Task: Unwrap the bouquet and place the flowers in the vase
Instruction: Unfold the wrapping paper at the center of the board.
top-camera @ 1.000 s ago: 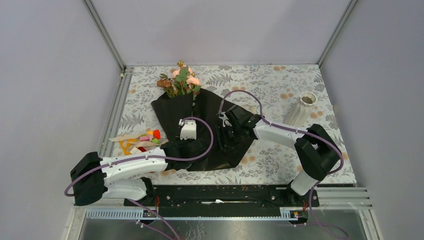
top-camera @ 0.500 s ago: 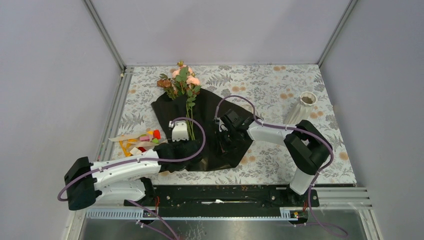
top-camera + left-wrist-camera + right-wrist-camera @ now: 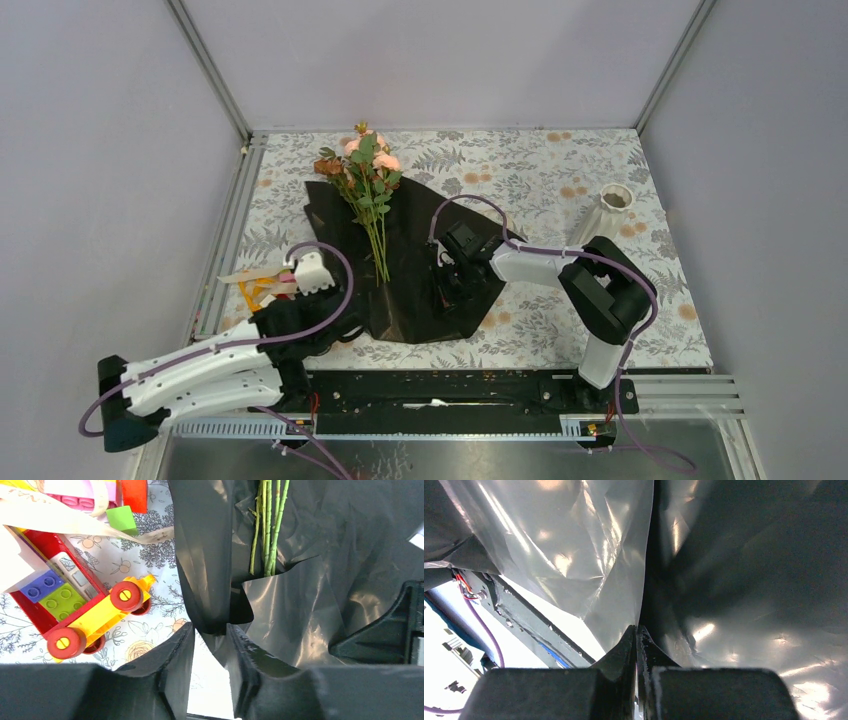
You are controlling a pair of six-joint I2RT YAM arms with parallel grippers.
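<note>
Glossy black wrapping paper [image 3: 310, 605]; smooth ribbed ceramic vase [image 3: 612, 208]

no legible text anywhere; perhaps faint marks on the toy car [image 3: 85, 611]

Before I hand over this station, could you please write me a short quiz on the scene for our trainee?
1. True or false: the flowers already stand in the vase.
2. What does the right gripper pinch? A a ribbon, B the black paper, C a stem.
3. Fill in: in the overhead view, the toy car lies to the ___ of the black paper.
Key: 1 false; 2 B; 3 left.
</note>
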